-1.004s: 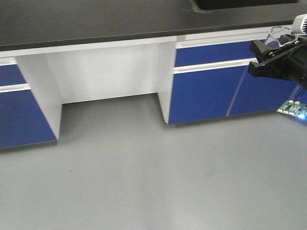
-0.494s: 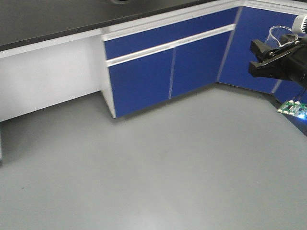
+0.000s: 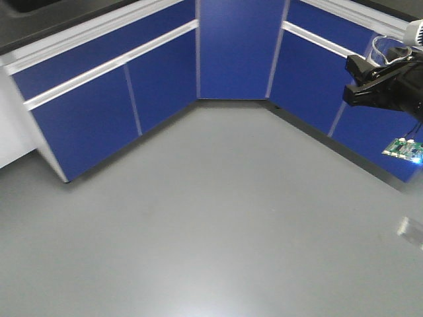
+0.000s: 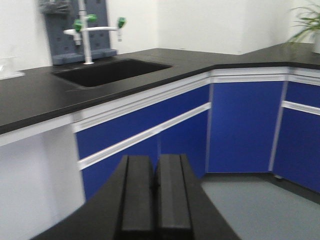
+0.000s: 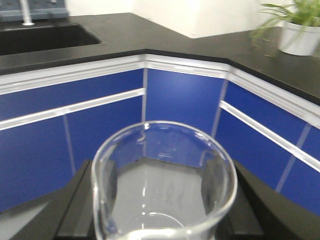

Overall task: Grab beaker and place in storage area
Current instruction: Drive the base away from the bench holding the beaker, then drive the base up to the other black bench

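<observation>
Right gripper (image 5: 162, 202) is clamped on the beaker (image 5: 150, 195), upright and facing the corner cabinet (image 5: 182, 102), presumably so it travels without tipping. Left gripper (image 4: 155, 185) sits pressed together, empty

No legible txt, labels or nos. in any view. Green circuit board (image 3: 402, 149) in front of blue cabinets (image 3: 238, 46): markings too small. Beaker (image 5: 162, 195) glass: nothing readable.
</observation>
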{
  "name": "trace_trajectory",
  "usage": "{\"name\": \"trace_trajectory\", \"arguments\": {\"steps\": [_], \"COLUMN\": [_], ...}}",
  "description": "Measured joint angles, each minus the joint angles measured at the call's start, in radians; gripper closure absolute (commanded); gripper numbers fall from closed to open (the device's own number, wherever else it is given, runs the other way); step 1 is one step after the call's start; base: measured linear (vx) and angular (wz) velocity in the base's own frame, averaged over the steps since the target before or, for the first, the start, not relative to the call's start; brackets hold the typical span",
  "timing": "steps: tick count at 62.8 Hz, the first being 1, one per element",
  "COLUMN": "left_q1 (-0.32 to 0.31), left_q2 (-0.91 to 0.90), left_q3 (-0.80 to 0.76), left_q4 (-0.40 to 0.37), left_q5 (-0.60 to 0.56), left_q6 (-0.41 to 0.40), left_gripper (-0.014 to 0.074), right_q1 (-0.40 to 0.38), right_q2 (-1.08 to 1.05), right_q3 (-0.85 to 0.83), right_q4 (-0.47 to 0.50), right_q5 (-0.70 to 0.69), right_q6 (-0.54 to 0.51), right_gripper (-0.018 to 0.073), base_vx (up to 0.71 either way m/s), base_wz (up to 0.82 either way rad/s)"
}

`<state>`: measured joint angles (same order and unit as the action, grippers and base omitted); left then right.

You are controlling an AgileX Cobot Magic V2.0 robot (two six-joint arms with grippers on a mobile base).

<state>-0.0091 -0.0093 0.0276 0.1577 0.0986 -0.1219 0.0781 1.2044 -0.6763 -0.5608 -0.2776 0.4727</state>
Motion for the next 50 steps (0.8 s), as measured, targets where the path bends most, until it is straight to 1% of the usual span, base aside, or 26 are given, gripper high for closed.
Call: {"name": "trace_trajectory", "arguments": {"steps": [26, 50], "left_q1": [0.000, 0.000], "left_q2": [0.000, 0.000], "left_q3": [0.000, 0.000], "left_q4": [0.000, 0.000], "left_q5": [0.000, 0.000], "left_q6": [0.000, 0.000], "left_gripper": [0.0603, 0.0603], "right_q1": [0.000, 0.000], "right_q2": [0.000, 0.000], "right_q3": [0.000, 0.000], "right_q4": [0.000, 0.000], "right_q5": [0.000, 0.000], "right_q6": [0.000, 0.000], "right_gripper": [0.0564, 0.0564], "base_vx": [0.01, 0.07], "base_wz": [-0.60, -0.64]}}
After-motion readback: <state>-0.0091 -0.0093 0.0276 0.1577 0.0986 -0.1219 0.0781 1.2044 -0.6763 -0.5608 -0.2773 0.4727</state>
